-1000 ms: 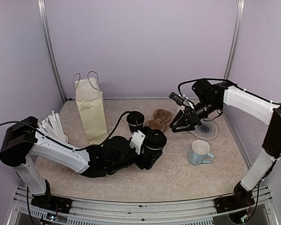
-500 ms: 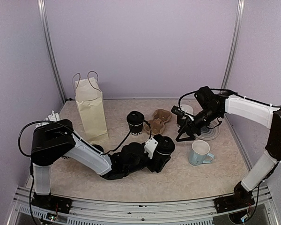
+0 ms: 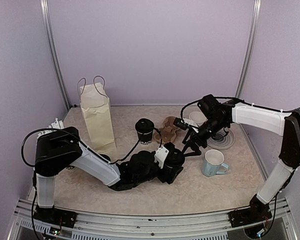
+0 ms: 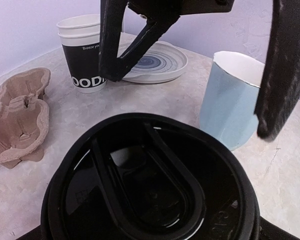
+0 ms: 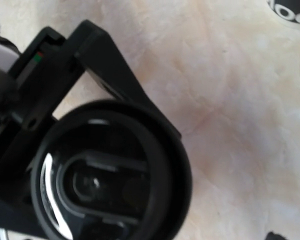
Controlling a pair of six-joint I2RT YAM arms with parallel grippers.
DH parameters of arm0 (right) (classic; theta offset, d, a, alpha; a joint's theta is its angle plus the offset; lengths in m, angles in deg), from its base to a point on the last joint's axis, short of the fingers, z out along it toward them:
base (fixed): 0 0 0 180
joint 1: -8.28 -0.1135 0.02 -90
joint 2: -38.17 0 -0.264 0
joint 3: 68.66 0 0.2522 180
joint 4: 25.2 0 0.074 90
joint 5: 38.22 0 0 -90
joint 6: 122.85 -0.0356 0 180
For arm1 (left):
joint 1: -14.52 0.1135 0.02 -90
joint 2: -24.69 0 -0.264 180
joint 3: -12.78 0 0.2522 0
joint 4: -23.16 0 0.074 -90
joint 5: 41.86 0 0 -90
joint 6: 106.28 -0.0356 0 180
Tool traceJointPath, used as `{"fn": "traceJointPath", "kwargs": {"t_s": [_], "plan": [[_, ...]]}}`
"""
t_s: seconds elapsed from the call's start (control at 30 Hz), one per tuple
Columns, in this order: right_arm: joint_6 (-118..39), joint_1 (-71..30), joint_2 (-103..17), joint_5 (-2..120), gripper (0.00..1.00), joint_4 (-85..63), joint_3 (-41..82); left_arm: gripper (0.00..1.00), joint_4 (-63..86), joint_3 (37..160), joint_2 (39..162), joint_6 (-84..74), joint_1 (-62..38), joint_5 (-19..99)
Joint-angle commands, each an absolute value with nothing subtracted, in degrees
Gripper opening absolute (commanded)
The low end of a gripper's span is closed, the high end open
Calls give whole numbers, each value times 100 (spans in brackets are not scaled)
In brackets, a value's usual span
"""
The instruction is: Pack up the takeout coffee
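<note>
A takeout coffee cup with a black lid (image 3: 174,157) (image 4: 150,185) (image 5: 110,175) stands between the fingers of my left gripper (image 3: 171,163), which lies low on the table. One left finger (image 5: 135,95) runs along the cup's side, but I cannot see whether it presses on the cup. My right gripper (image 3: 189,148) (image 4: 190,90) hovers just above and to the right of this cup. Its fingers (image 4: 112,50) are spread wide with nothing in them. A second lidded cup (image 3: 144,129) stands behind. An unlidded black cup (image 3: 197,118) (image 4: 82,55) stands at the back right.
A brown cardboard cup carrier (image 3: 169,128) (image 4: 20,120) lies behind the held cup. A light-blue mug (image 3: 212,162) (image 4: 230,105) stands to its right, near a striped plate (image 3: 222,140) (image 4: 155,60). A cream paper bag (image 3: 97,117) stands upright at the back left.
My right gripper has come left and down from near the plate to just over the lidded cup, and its jaws have widened. The left arm carried that cup slightly right and down.
</note>
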State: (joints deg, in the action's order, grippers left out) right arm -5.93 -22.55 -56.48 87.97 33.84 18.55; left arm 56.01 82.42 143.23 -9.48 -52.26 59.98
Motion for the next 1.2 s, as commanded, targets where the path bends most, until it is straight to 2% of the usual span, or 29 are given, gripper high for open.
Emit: {"fn": "traceJointPath", "kwargs": {"t_s": [0.0,0.07,0.67,1.17], "plan": [[-554,-2482,-5760,8694,100,3333,2102,93,5500,8247,14210,-1129,-5328,6073],[-500,-2566,-5737,8570,99,3309,2109,99,5251,8189,14013,-1285,-5437,6246],[31,-2988,-5404,8650,100,3230,1926,99,3844,7222,12458,-684,-6152,7267],[353,-3619,-5403,7916,99,3055,1702,99,3111,6242,10869,428,-6493,8272]]}}
